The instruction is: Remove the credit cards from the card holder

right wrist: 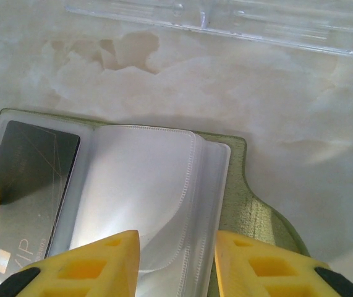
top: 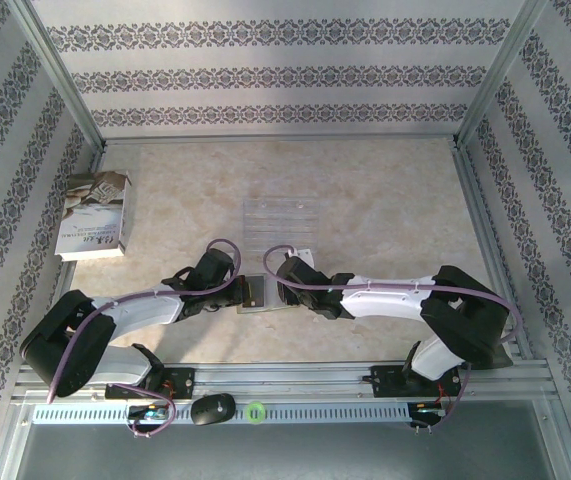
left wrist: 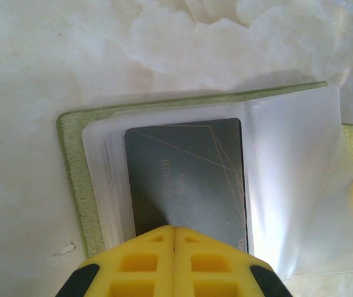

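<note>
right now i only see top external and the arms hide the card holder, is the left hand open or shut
observer: The left hand is shut, tips at the black card's near edge.
operator: is that card out yet
observer: No, it sits inside a clear pocket of the card holder.
operator: and the right hand
observer: The right hand is open, loose pocket pages between its fingers.

The left gripper [left wrist: 174, 235], fingers pressed together, is sitting on the near edge of the dark credit card [left wrist: 185, 179] in the open card holder [top: 253, 292]. The right gripper [right wrist: 176, 238], fingers parted, is hanging over its clear sleeves [right wrist: 145, 185], so both are crowding its top. A clear plastic tray [top: 280, 218] is lying just beyond, a book [top: 95, 215] is lying well off left, and the tabletop [top: 395, 200] is offering open passage on the right.
</note>
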You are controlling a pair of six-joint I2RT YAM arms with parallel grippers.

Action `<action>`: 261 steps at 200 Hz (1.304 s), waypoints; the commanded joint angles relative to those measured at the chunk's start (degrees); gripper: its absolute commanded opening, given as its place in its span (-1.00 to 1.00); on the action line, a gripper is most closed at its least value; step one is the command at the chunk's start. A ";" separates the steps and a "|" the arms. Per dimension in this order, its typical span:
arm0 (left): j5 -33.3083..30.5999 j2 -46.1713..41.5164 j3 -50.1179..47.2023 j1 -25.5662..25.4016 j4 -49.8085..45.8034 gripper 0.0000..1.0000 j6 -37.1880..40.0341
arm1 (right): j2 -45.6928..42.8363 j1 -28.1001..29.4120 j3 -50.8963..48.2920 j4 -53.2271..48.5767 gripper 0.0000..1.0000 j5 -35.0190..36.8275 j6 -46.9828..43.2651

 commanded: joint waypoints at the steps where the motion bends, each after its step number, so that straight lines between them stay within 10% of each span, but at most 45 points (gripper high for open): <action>1: -0.15 -2.40 2.84 -1.85 -4.99 -1.00 2.63 | 0.26 -0.24 -0.24 -0.54 -0.24 1.14 1.04; 134: 4.37 13.27 17.90 -12.11 -6.74 -1.00 7.50 | -12.05 -2.64 -4.94 -0.22 -0.15 5.73 -0.11; 261: 11.00 16.89 16.45 -12.57 -3.85 -1.00 8.22 | -9.51 -12.57 -3.16 5.66 -0.97 -17.55 -1.64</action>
